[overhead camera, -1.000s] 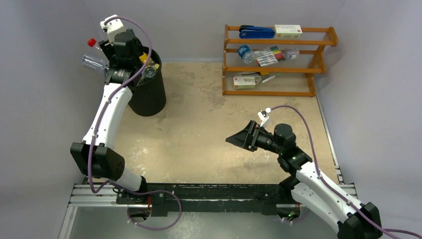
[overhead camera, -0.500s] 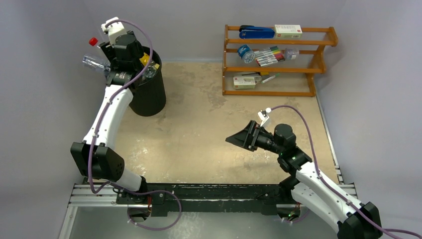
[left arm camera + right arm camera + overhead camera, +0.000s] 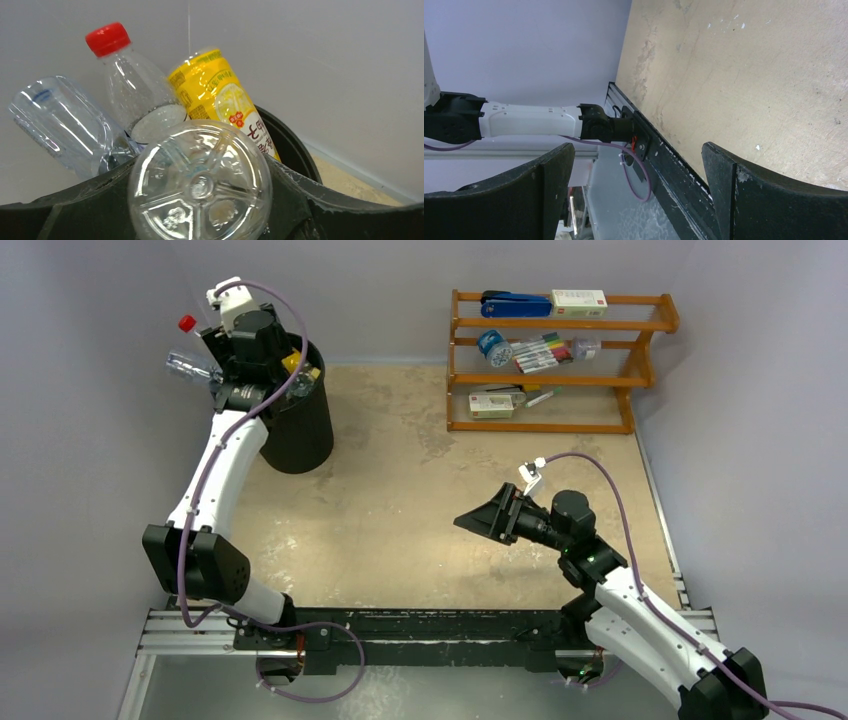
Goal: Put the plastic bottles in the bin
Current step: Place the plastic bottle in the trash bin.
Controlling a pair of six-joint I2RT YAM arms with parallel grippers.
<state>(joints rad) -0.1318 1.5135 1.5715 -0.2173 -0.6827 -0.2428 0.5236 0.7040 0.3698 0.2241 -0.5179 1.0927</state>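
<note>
The black bin (image 3: 300,430) stands at the far left, and its rim (image 3: 292,145) shows in the left wrist view. Bottles stick out of it: one with a red cap (image 3: 127,85), a yellow one (image 3: 220,100) and a clear one (image 3: 60,125). The red cap (image 3: 186,323) and the clear bottle (image 3: 190,366) also show from above. My left gripper (image 3: 245,340) is over the bin's mouth, opening around a clear bottle (image 3: 200,182) whose round base faces the camera. My right gripper (image 3: 478,520) is open and empty above the table, far from the bin.
An orange wooden rack (image 3: 560,360) with markers and boxes stands at the back right. Grey walls close in behind and left of the bin. The black rail (image 3: 420,625) runs along the near edge, and the right wrist view shows it too (image 3: 674,160).
My left gripper has edged slightly farther over the bin with the clear bottle in it. The right arm has not moved.
</note>
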